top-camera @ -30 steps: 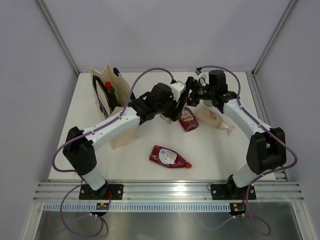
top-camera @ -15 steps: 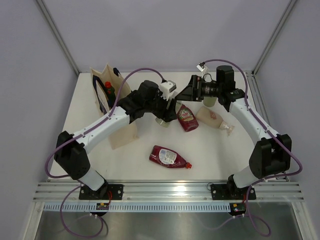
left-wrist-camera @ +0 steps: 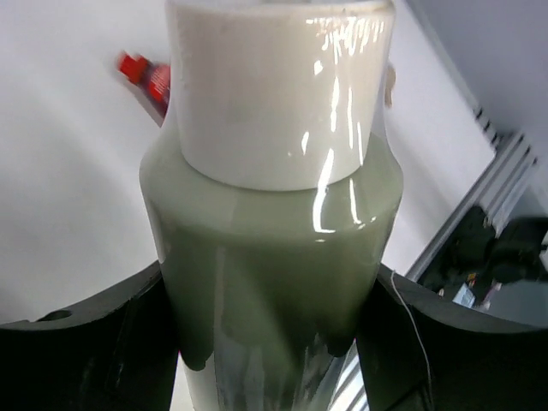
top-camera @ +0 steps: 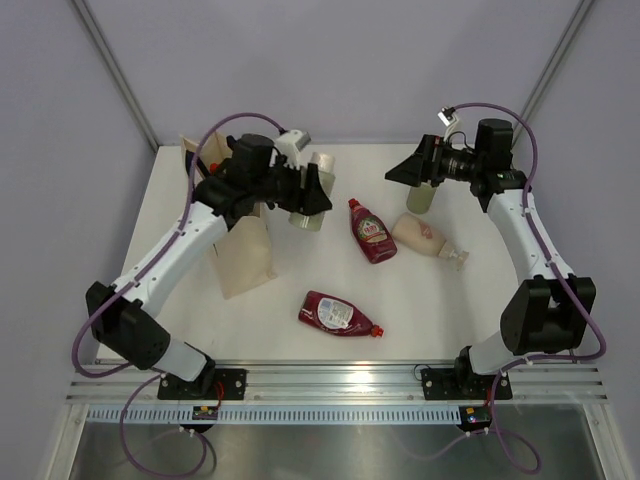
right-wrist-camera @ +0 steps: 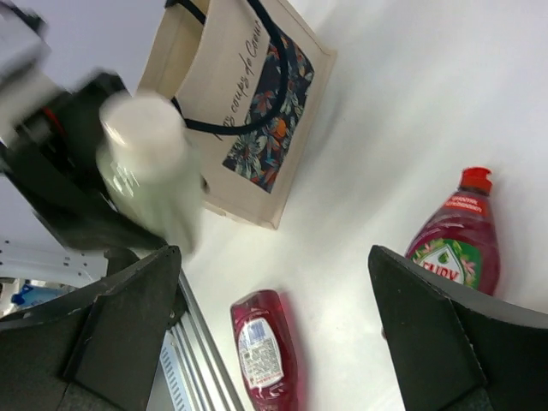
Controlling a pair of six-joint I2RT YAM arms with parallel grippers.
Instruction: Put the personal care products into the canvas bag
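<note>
The pale green bottle [left-wrist-camera: 274, 257] is glossy, smooth plastic with a broad white cap and shows no label. The left gripper [top-camera: 308, 192] clamps it across the body between black fingers, raised off the table just beside the canvas bag [top-camera: 247, 255]. The bag is cream cloth with navy handles, a dark floral print and a cursive line I cannot fully read. The right gripper [top-camera: 403, 172] stands wide apart and empty, well away. On the white table [top-camera: 450, 320] lie a dark red bottle [top-camera: 372, 232] with a blurred green-and-white label, a second dark red bottle [top-camera: 338, 312] and a beige-pink bottle [top-camera: 425, 238]
</note>
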